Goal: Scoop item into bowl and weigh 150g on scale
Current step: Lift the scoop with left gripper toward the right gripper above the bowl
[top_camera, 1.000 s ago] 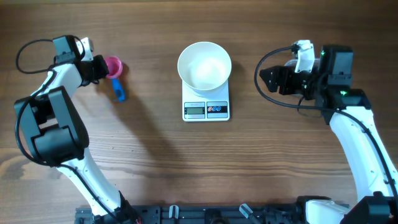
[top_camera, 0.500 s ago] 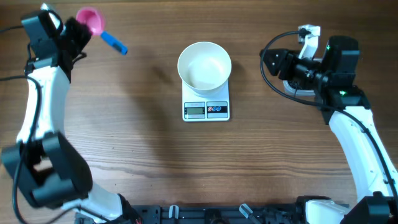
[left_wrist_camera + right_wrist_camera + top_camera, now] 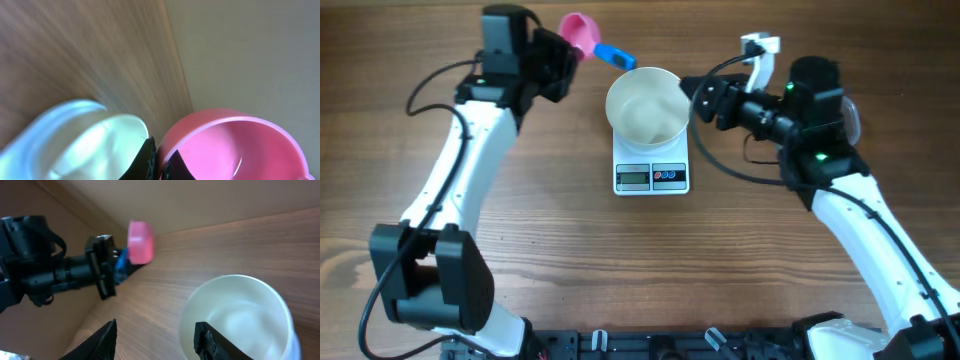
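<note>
Two grippers flank the white bowl [image 3: 648,105] at the far middle of your wooden table [image 3: 620,270]. The bowl sits upright on the small white digital kitchen scale [image 3: 651,162], covering its far part. The grey display and the red and blue buttons show on the near strip, but you cannot read the display from overhead. The bowl's inside shows white from overhead.

Your left gripper [image 3: 568,55] is clamped tight on the pink scoop [image 3: 582,33], which it holds off the table just beyond the bowl's far-left rim. From overhead the pink cup lies toward the far side and the blue handle [image 3: 615,55] slants toward the bowl, its tip near the rim without clearly touching. In the left wrist view the black fingertips [image 3: 150,157] sit at the cup's edge, the cup's inside shows plain pink, and the bowl is a blurred white shape beside it.

Your right gripper [image 3: 702,100] is at the bowl's right rim, pointing toward it. In the right wrist view its two fingers [image 3: 107,340] stand apart with a clear gap, holding nothing. One finger overlaps the bowl's near side in that picture, and you cannot tell whether it touches the rim. Past the bowl, that same view shows the left gripper with the scoop raised above the wood.
</note>
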